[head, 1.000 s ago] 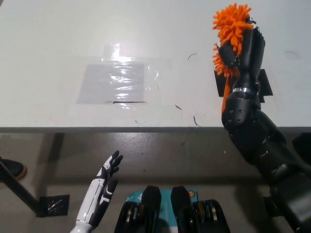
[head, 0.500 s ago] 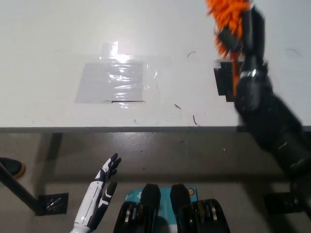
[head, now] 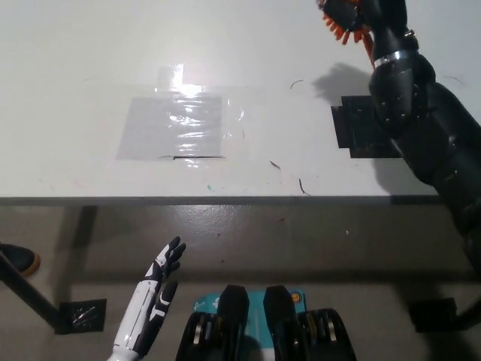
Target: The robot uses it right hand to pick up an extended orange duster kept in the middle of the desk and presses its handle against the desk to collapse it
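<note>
Left hand: my white left hand (head: 154,304) hangs low at the near left, below the front edge of the desk (head: 225,68); its fingers are spread and it holds nothing; it rests, well apart from the work.

Near desk: a patch of clear tape (head: 180,124) lies left of the middle, flat on the white top; a black mat (head: 357,128) lies to the right, partly under my right forearm; a few small dark marks sit between them; none of this touches the task's thing.

Right arm: my black right arm comes in from the lower right and reaches up over the black mat toward the far right of the desk; it casts a shadow on the top just left of itself.

Right hand: my right hand (head: 376,11) is at the very top edge of the picture, clenched on the duster; most of the hand is cut off by the frame.

Duster: the orange duster (head: 342,16) shows only as a tuft of orange fringe left of the hand, plus a thin orange strip (head: 370,45) running down beside the wrist.

Key relation: I judge the long axis runs roughly along my forearm, fluffy head far, handle toward me; I cannot tell whether the handle end touches the desk.

Next move: I would need the handle end pointing down at the desk before pressing; only the right hand is placed for that.
</note>
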